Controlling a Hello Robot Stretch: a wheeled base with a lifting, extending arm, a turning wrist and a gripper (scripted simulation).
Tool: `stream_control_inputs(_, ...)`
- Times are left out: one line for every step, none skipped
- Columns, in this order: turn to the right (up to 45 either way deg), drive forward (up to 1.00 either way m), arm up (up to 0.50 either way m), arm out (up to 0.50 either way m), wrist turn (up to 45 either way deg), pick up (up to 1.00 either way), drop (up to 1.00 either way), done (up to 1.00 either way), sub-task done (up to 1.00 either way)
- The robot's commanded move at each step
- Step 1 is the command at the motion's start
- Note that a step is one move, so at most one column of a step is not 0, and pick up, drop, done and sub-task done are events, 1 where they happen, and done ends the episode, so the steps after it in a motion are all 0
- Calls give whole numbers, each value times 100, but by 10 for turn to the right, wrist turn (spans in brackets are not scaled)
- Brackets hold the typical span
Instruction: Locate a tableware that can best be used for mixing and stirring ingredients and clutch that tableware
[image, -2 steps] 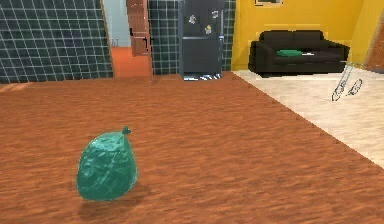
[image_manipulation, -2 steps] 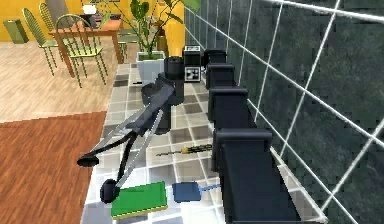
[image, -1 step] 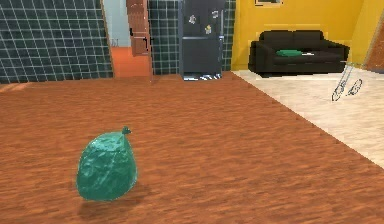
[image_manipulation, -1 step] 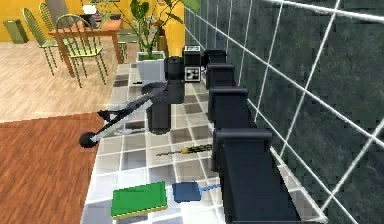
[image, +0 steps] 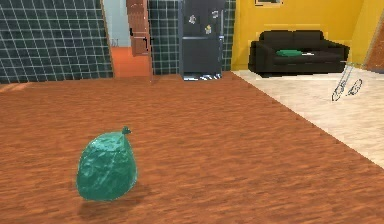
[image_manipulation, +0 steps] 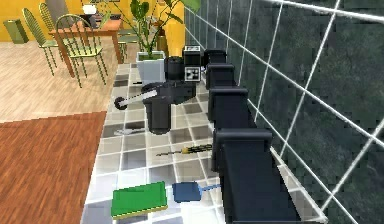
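In the arm side view the dark arm (image_manipulation: 235, 150) reaches out over a tiled counter (image_manipulation: 120, 165) along a dark tiled wall. At its far end are two white marked squares (image_manipulation: 190, 58), and left of them the gripper (image_manipulation: 128, 101), its thin fingers pointing toward the view's left. A dark cylinder (image_manipulation: 158, 116) hangs under the gripper body. On the counter lie a thin dark utensil (image_manipulation: 185, 150) and another slim pale piece (image_manipulation: 127, 131). I cannot tell whether the gripper holds anything.
A green and yellow sponge and a small blue thing (image_manipulation: 185, 190) lie near the counter's front; a potted plant (image_manipulation: 150, 60) stands farther out. Beyond are a wooden dining table (image_manipulation: 85, 30) and chairs. Ahead, a green bag (image: 108, 168) sits on wood floor, with a fridge (image: 203, 38) and black sofa (image: 298, 52) behind.
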Motion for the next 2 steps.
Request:
stream_control_inputs(0,0,0,0,120,0,0,0,0)
stream_control_inputs(0,0,0,0,0,100,0,0,0)
